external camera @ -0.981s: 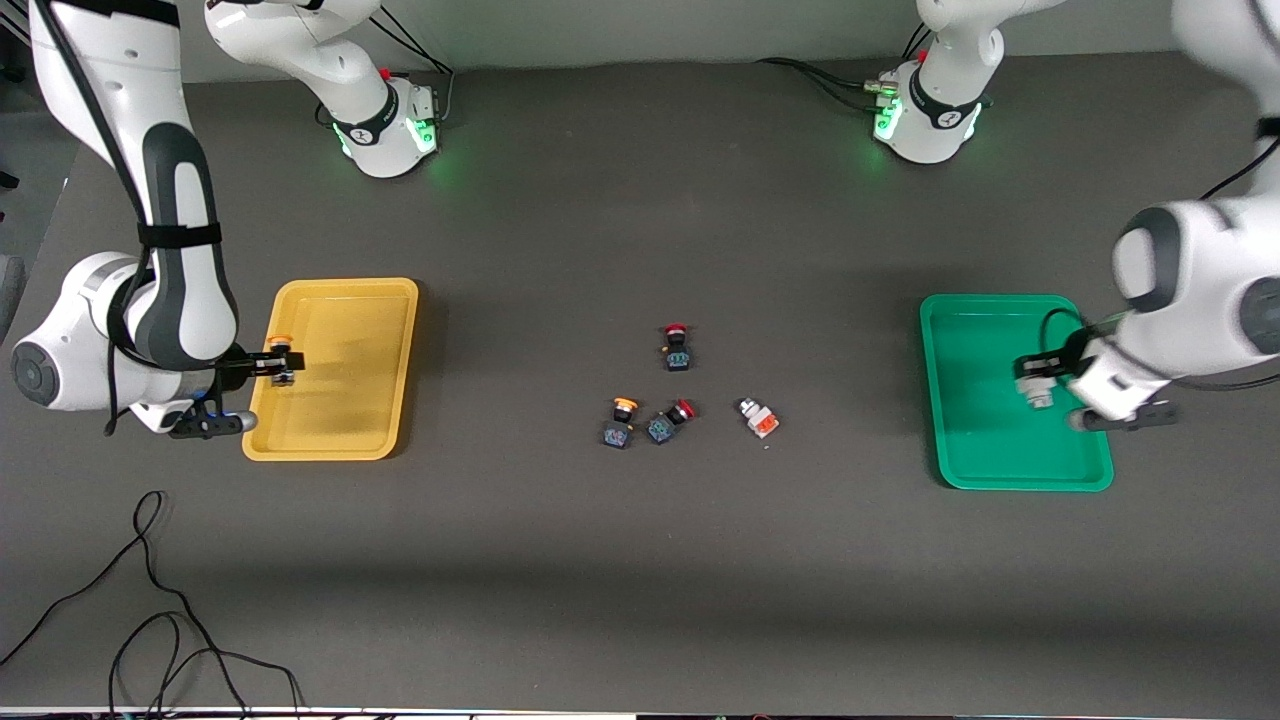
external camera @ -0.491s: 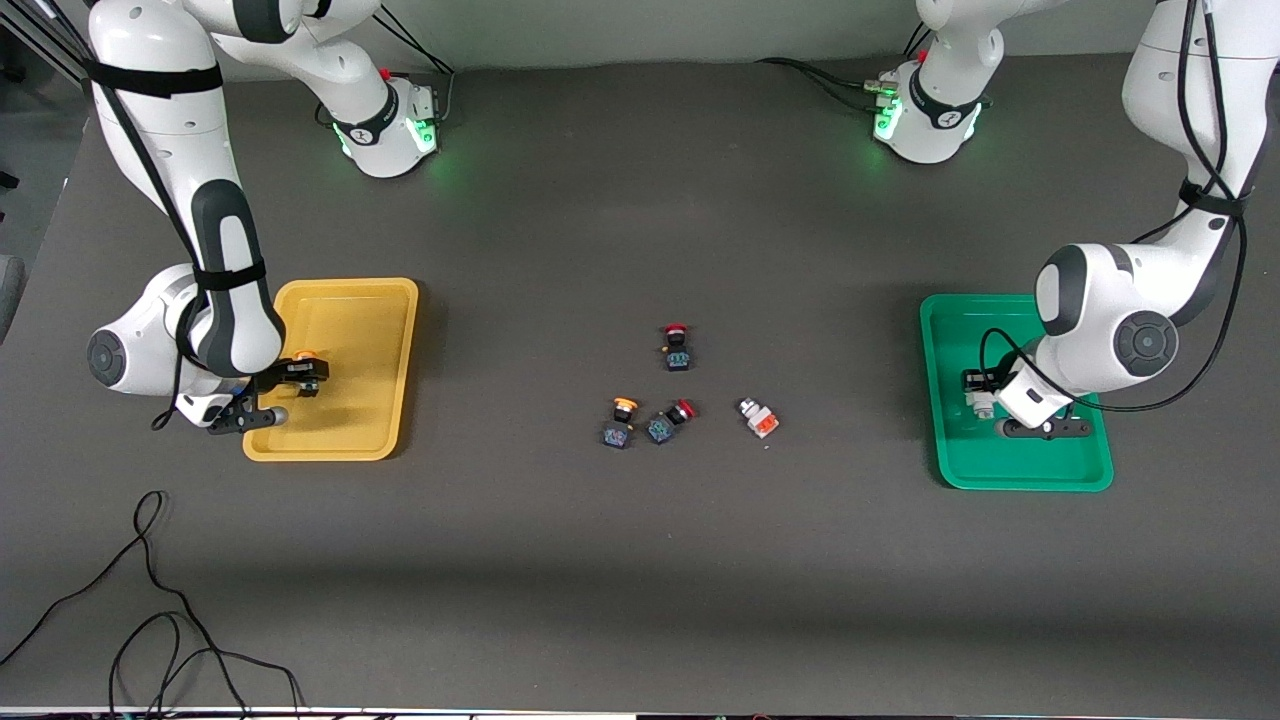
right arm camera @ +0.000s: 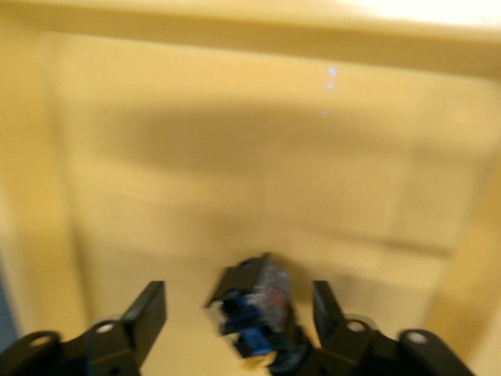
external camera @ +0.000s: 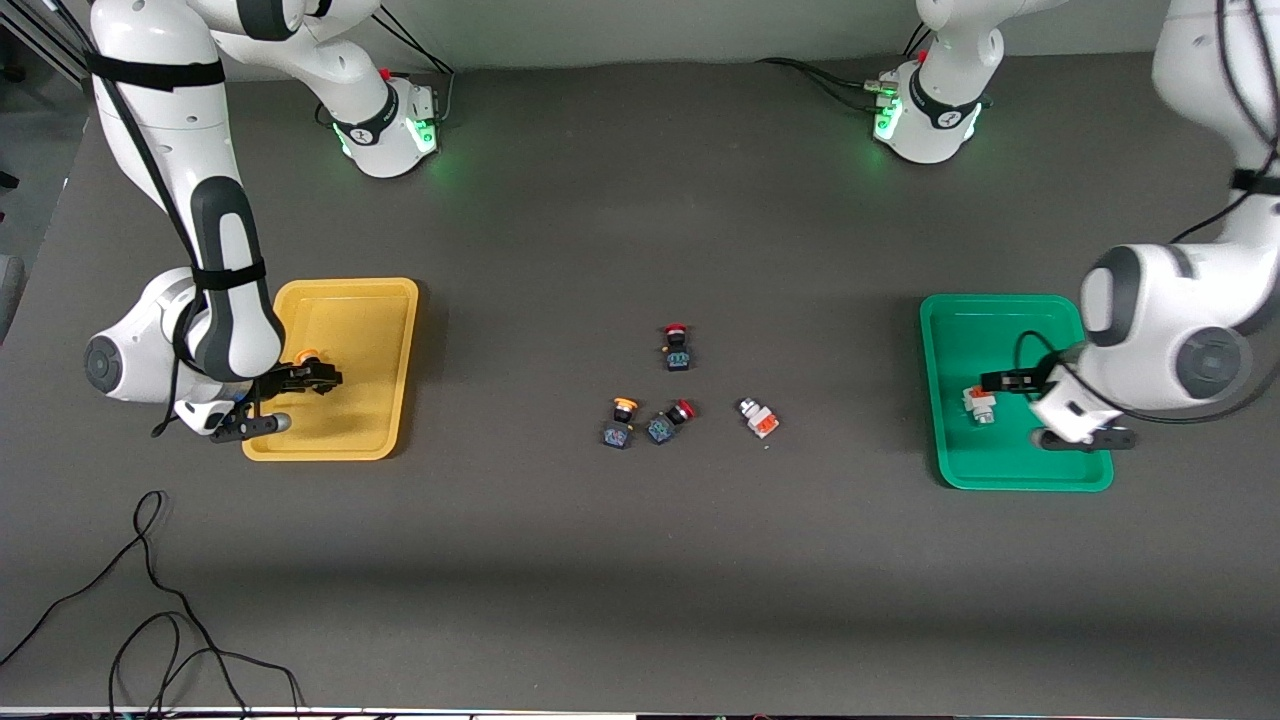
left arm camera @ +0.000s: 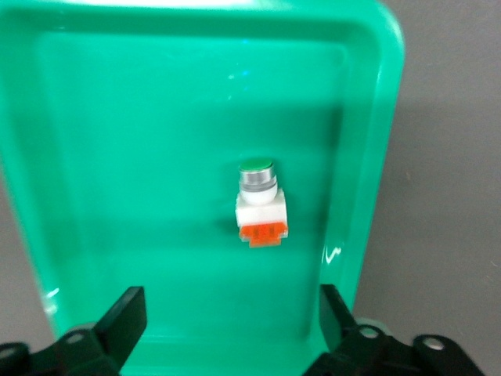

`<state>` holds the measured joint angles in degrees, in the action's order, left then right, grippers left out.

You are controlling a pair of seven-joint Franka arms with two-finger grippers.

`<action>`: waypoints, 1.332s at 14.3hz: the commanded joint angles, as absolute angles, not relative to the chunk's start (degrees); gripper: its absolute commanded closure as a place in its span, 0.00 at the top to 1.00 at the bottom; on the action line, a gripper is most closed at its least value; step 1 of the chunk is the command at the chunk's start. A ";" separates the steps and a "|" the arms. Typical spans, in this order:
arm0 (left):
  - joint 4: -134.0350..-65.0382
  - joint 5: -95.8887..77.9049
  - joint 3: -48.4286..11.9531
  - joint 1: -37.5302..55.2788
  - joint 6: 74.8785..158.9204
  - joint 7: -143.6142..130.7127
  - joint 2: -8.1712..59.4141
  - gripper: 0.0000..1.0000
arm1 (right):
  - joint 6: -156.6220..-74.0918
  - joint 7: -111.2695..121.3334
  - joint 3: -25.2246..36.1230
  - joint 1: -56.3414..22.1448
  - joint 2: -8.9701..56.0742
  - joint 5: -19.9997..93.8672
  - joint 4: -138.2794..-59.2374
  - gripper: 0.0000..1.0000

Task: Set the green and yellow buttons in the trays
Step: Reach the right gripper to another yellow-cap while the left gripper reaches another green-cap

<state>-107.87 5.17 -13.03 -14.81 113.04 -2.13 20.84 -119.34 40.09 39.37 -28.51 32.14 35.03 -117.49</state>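
Observation:
My left gripper (external camera: 1012, 382) (left arm camera: 231, 321) is open and empty over the green tray (external camera: 1000, 470) (left arm camera: 94, 117). A white button (external camera: 980, 405) (left arm camera: 261, 205) with an orange block and a green head lies in that tray, apart from the fingers. My right gripper (external camera: 312, 380) (right arm camera: 239, 313) is open low over the yellow tray (external camera: 345, 290) (right arm camera: 235, 141). A yellow-capped black-blue button (external camera: 308, 358) (right arm camera: 258, 301) is loose between its fingers. On the mat in the middle lie a second yellow-capped button (external camera: 620, 422) and a second white button (external camera: 758, 418).
Two red-capped black-blue switches lie in the middle: one (external camera: 676, 348) farther from the front camera, one (external camera: 668, 420) between the yellow-capped and white buttons. A black cable (external camera: 150, 600) loops on the mat near the front camera at the right arm's end.
The left gripper opened, left the white button in the green tray and drew back from it. The right gripper came down over the yellow tray and opened around the yellow-capped button.

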 commanded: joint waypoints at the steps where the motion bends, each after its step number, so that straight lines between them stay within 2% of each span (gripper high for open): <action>1: -99.86 5.71 -13.27 -14.42 103.38 -2.81 18.99 1.00 | -110.25 34.57 39.90 -28.92 30.94 33.94 -111.38 1.00; 3: -99.23 4.75 -13.45 -14.33 103.53 -3.86 16.97 1.00 | -106.19 27.28 39.20 -31.18 29.89 33.14 -107.68 1.00; 6: -97.74 2.21 -14.50 -12.31 103.71 -11.31 16.87 1.00 | -105.56 11.40 39.55 -40.31 28.74 33.22 -104.34 1.00; 8: -97.73 1.85 -14.94 -9.07 104.15 -17.98 17.49 1.00 | -105.64 -1.08 39.20 -47.25 30.22 33.75 -99.08 1.00; 11: -97.73 0.27 -14.94 -3.27 106.60 -30.01 19.24 1.00 | -106.61 -14.91 36.14 -51.85 35.05 37.69 -91.34 1.00; 16: -97.73 0.18 -14.94 5.61 112.84 -49.18 21.97 1.00 | -121.35 -29.16 32.26 -58.70 41.38 43.06 -90.44 1.00; 19: -97.56 0.18 -14.94 10.36 116.53 -57.55 23.46 1.00 | -129.35 -29.79 29.10 -58.71 45.60 48.05 -90.27 1.00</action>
<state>-98.45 0.56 -15.79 7.17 115.00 -52.22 22.64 -126.01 -28.26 29.90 -58.99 41.93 44.19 -92.55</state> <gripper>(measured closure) 0.000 0.000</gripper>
